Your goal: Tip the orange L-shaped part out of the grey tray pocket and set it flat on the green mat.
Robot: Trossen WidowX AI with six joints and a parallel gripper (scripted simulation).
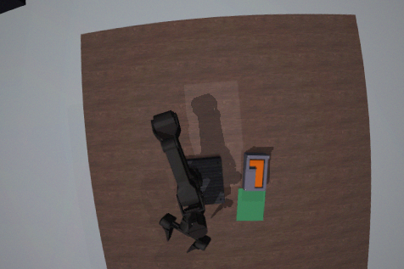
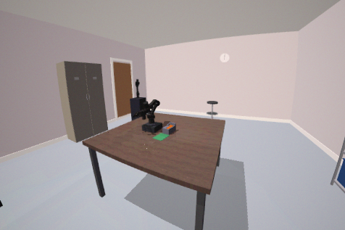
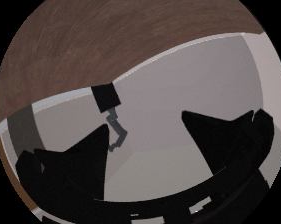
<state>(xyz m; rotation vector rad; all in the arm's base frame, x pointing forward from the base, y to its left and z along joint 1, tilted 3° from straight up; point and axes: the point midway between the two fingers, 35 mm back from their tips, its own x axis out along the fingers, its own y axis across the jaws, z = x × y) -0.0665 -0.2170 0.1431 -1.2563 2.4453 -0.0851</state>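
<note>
The orange L-shaped part (image 1: 259, 176) (image 2: 169, 127) lies in the pocket of the grey tray (image 1: 249, 182) (image 2: 167, 131), with its L-shaped end away from the mat in the top view. The green mat (image 1: 250, 211) (image 2: 160, 137) lies against the tray's lower end in the top view, with nothing on it. My gripper (image 1: 178, 245) (image 3: 146, 121) is open, its two fingers wide apart with nothing between them. It is held up in the air, to the lower left of the mat in the top view, well away from part and tray. The wrist view shows neither part, tray nor mat.
The arm's black base (image 1: 213, 182) (image 2: 152, 127) stands on the wooden table (image 1: 305, 92) (image 2: 188, 152), a little left of the tray in the top view. The arm's shadow falls between base and tray. A cabinet (image 2: 87, 97) and a stool (image 2: 212, 103) stand beyond the table.
</note>
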